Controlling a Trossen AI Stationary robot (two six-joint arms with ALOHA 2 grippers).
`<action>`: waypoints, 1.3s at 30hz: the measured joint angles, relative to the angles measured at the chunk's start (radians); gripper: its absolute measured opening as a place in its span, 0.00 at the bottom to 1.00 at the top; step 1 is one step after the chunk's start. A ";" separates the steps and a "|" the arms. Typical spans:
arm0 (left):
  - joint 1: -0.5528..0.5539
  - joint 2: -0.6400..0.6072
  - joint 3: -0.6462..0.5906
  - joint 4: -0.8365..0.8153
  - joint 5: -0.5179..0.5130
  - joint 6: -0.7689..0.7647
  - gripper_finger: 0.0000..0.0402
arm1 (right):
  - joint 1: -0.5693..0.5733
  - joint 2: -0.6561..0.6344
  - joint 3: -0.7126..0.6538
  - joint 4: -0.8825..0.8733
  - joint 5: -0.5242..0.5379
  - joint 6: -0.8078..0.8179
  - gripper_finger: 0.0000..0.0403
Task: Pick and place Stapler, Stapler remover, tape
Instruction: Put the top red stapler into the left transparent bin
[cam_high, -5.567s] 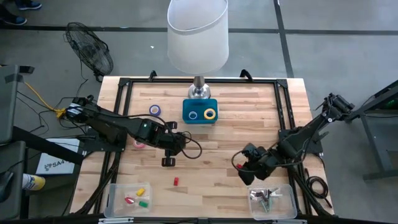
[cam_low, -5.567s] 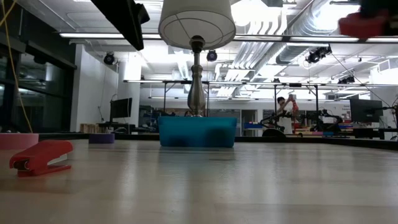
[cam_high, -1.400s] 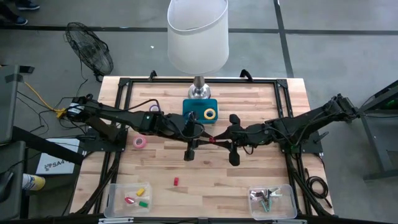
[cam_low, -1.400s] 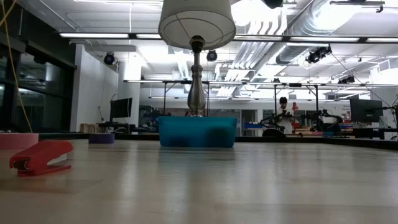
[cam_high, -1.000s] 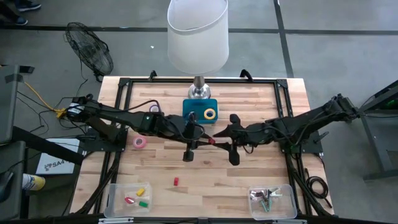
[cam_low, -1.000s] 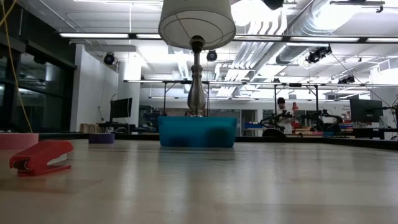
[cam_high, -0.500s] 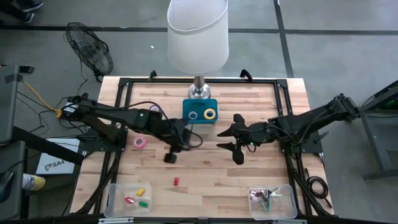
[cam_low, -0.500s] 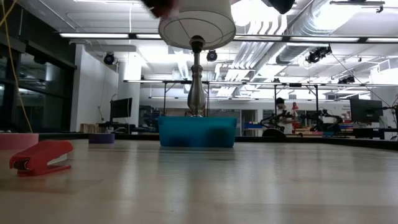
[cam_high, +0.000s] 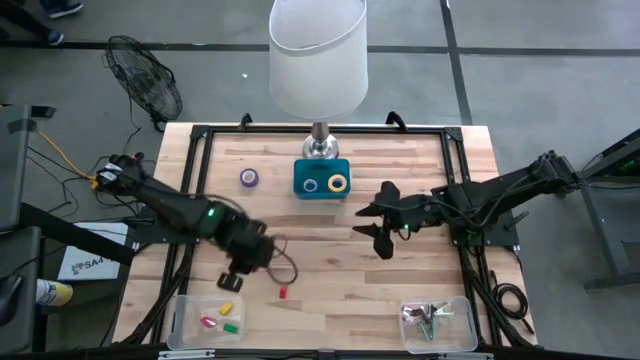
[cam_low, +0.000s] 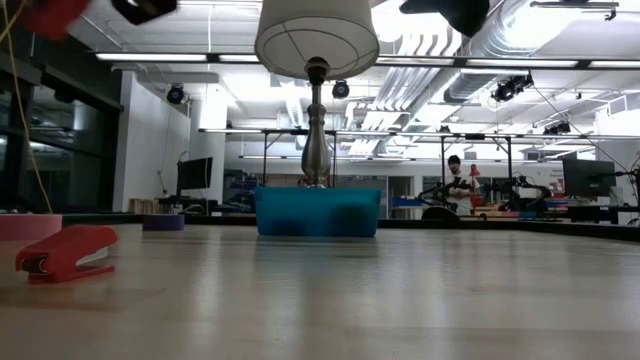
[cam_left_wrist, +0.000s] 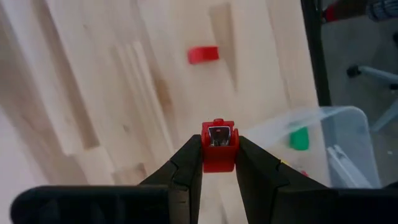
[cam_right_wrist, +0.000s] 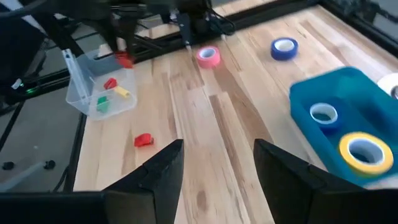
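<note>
Red stapler (cam_left_wrist: 218, 147) clamped in left gripper (cam_left_wrist: 218, 163), hovering near clear bin (cam_left_wrist: 323, 140) at table (cam_high: 400, 275) front-left. Shallow pinch, could slip or drop short. Right gripper (cam_high: 378, 225) open mid-table, empty. Tape (cam_high: 249, 177) on table, two rolls in blue tray (cam_high: 320, 188).

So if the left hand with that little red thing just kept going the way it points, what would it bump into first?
Probably the bare wooden table. The left hand, shut on a small red block, points down at it, near the clear bin; depth is hard to judge.
</note>
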 joint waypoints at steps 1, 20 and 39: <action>-0.026 0.000 0.000 -0.003 -0.012 -0.032 0.18 | 0.000 0.000 0.000 -0.008 0.004 0.015 0.46; -0.525 0.001 0.000 -0.037 -0.201 -0.889 0.18 | 0.000 0.000 0.000 -0.045 0.029 0.112 0.46; -0.582 0.174 0.000 -0.060 -0.142 -1.532 0.20 | 0.000 0.001 0.000 -0.113 0.061 0.085 0.46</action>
